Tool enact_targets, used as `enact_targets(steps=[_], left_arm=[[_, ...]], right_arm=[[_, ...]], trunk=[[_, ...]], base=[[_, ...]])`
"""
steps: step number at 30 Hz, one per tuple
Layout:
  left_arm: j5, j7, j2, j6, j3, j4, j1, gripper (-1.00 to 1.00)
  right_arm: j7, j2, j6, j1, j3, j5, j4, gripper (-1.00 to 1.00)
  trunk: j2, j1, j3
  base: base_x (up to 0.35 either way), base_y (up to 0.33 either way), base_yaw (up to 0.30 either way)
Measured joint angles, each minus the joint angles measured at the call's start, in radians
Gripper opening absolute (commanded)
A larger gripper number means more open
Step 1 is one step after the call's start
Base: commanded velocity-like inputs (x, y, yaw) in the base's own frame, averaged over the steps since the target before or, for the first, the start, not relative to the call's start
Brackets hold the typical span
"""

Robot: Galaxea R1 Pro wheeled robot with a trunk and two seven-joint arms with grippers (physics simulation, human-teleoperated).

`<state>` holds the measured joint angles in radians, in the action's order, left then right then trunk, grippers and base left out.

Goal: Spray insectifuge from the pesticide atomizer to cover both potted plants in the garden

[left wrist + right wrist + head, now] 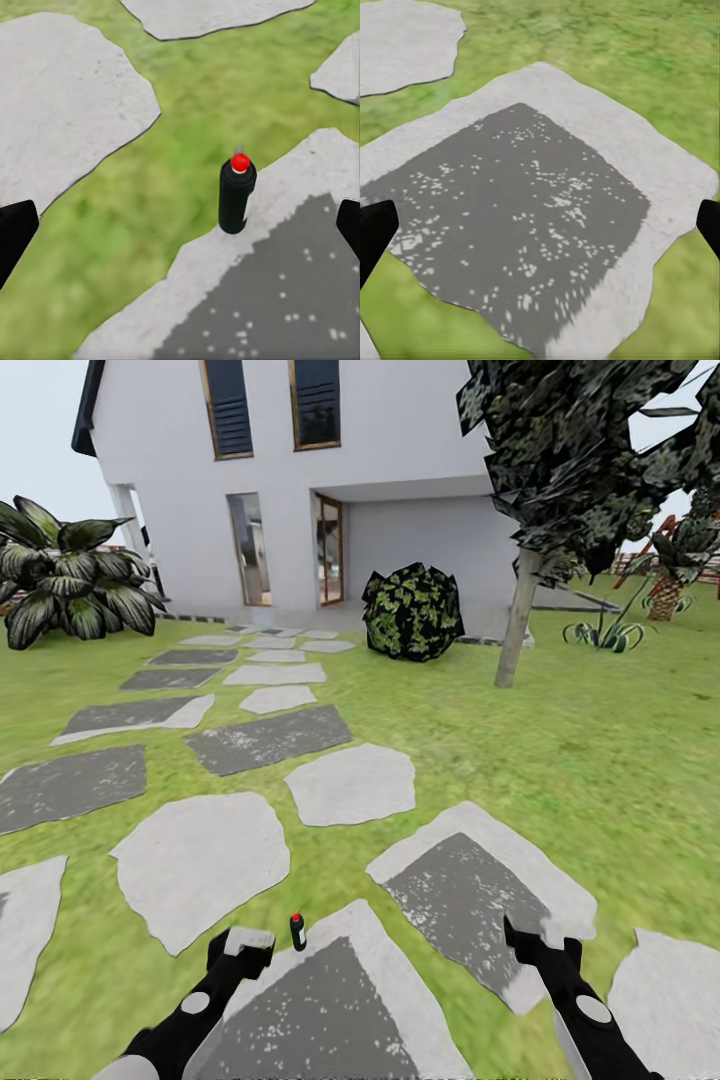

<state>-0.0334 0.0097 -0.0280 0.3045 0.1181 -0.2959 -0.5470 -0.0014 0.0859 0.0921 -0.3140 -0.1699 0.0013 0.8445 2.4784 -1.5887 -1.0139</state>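
The pesticide atomizer (297, 931) stands upright on the edge of a grey paving stone (330, 1000) in the garden lawn. It is a slim dark bottle with a red top (236, 196). My left gripper (243, 947) is open just left of it and not touching; in the left wrist view its fingertips (15, 234) sit at the frame's sides and the bottle stands a little ahead of the gap. My right gripper (540, 950) is open over another stone (532, 225), holding nothing. The potted plants and the insectifuge are out of view.
Flat stepping stones (200, 860) lead across the grass to a white house (300, 480). A big leafy bush (70, 580) stands far left, a round dark shrub (412, 612) ahead, and a tree trunk (518, 620) to the right.
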Motion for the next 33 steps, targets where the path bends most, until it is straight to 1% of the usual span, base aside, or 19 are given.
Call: enact_targets(steps=[3,16,26,33], left_arm=[[0.001,0.000,-0.002,0.002,-0.001,0.001,0.000,1.00],[-0.005,0.000,-0.004,0.012,0.002,0.001,0.003,1.00],[-0.007,-0.001,-0.001,0.012,0.014,0.001,0.004,1.00],[-0.006,0.000,-0.003,0.008,0.005,0.000,0.004,1.00]], right_arm=[[0.000,0.000,0.000,0.000,0.000,0.000,0.000,1.00],[0.000,0.000,0.000,0.000,0.000,0.000,0.000,1.00],[0.000,0.000,0.000,0.000,0.000,0.000,0.000,1.00],[0.000,0.000,0.000,0.000,0.000,0.000,0.001,1.00]], trunk=[[0.021,-0.012,-0.014],[0.024,-0.017,-0.085],[0.024,-0.017,-0.101],[0.024,-0.017,-0.107]], base=[[0.000,0.000,0.000],[0.000,0.000,0.000],[0.009,0.000,0.000],[0.268,0.000,0.000]])
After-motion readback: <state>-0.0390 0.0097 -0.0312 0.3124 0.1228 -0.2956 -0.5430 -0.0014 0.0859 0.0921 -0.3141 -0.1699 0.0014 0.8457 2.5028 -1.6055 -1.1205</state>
